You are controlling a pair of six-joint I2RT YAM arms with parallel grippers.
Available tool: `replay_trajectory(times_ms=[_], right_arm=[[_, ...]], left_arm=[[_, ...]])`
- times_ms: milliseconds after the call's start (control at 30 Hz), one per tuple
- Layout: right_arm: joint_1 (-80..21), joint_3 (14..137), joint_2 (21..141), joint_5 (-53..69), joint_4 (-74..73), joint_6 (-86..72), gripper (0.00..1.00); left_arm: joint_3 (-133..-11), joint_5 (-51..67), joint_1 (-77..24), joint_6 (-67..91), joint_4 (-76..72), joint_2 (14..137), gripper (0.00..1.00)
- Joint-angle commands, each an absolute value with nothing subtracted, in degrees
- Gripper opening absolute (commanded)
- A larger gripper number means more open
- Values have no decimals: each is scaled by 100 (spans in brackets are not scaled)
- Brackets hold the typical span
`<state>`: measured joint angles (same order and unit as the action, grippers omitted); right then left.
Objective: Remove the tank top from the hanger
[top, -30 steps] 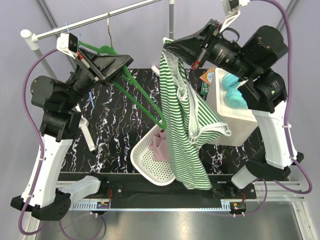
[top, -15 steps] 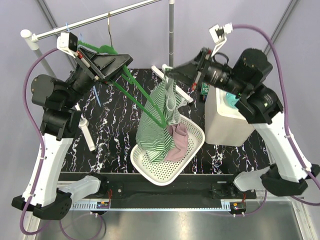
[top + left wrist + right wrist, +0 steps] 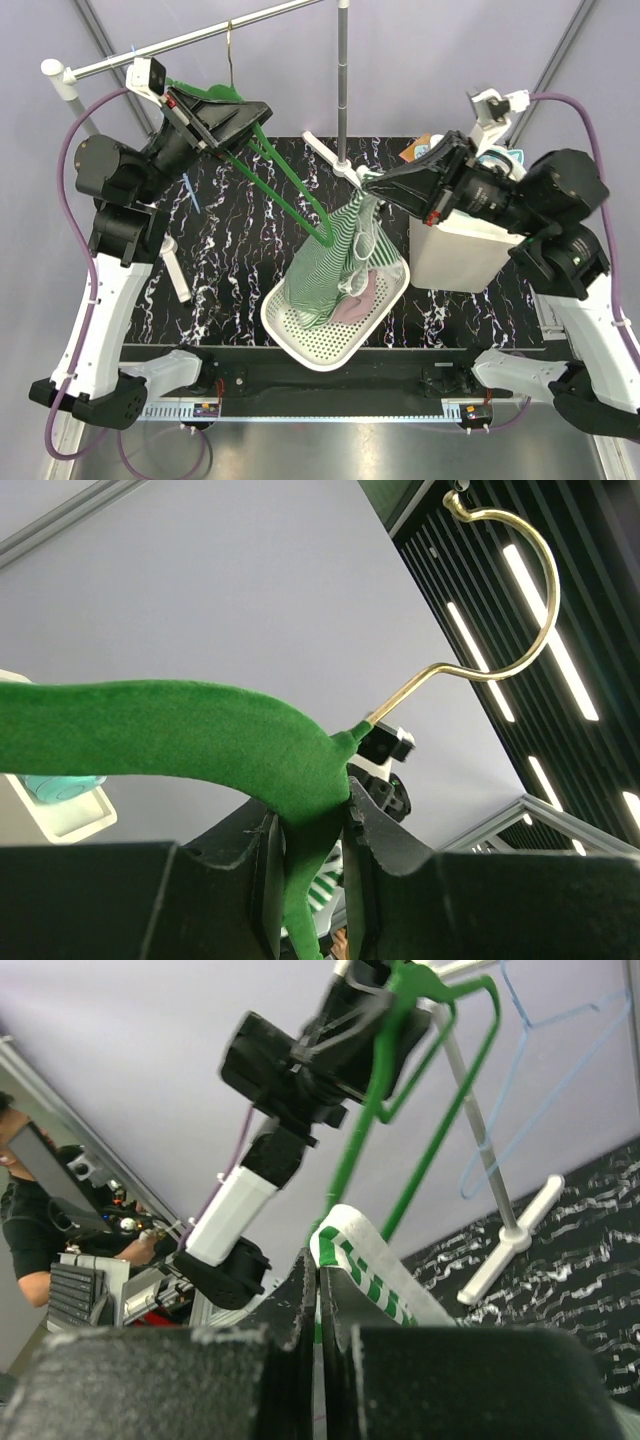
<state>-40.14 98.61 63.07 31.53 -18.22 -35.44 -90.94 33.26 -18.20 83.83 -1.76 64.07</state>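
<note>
Over the last second the right claw (image 3: pixel 370 186) has swung down and out to the right, taking the striped tank top (image 3: pixel 322 272) from a free hang in front of the arms to a slump inside the white basket (image 3: pixel 283 340). The left arm has barely moved.

The right claw is pinched tight on one strap of the tank top. The rest of the fabric drapes from that strap into the basket, on top of a pink cloth (image 3: pixel 362 296), and the basket sits on the dark marbled tabletop (image 3: pixel 230 260). The left claw (image 3: pixel 312 870) is clamped on the green hanger at its neck, just below the hook, and holds it up high at the back left.

In the top view the hanger's lower corner overlaps the upper edge of the fabric, so I cannot tell whether the two touch. The garment no longer looks threaded on the hanger, which suggests the removal itself is done. What seems left is letting go of the strap so the tank top settles in the basket.
</note>
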Motion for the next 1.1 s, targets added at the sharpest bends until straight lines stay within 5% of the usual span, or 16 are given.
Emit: replay_trajectory(times_ms=[0,633,1067], right_arm=[[-4061,9704,6074,3296,-1055,-3621,0],[-4087,7867,6495,3305,-475,-4429,0],[-4122,5432,6969,3470,-606,-4756,0]], left_arm=[[-9413,3542,-1784,8376,-457,6425,0],[-9448,3533,-1767,8332,-211,6372,0],[-9220,3551,-1767,8385,-360,6425,0]])
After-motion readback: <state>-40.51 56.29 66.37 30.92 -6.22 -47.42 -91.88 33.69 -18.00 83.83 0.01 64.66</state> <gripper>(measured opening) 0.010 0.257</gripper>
